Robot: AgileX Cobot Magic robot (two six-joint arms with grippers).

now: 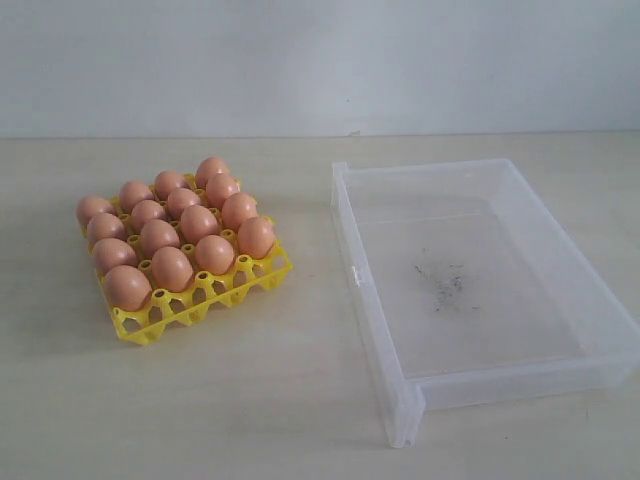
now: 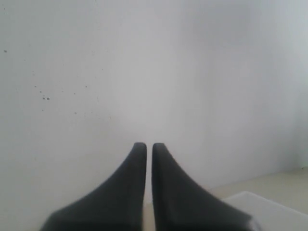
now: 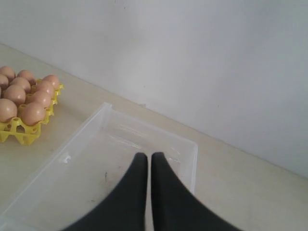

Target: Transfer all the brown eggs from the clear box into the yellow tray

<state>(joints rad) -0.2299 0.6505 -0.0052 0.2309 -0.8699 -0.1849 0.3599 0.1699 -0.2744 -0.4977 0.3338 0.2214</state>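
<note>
Since the black left gripper (image 2: 145,147) and black right gripper (image 3: 146,156) are both clenched on nothing (the eggs are still left to fetch), they hang idle. Below the right one lies the bare transparent plastic box (image 3: 144,130). Well beyond it, the smooth orange-brown eggs (image 1: 172,268) sit cupped in the bright yellow lattice tray (image 1: 190,305).

— Left half of the frame?
— Egg tray (image 1: 140,328) on the bench (image 1: 250,400), eggs (image 1: 172,268) seated in its cups.
— And right half?
— Box (image 1: 520,385) on the same bench, well apart from the tray, running down toward the lower right corner. Wall (image 1: 300,60) behind both.
</note>
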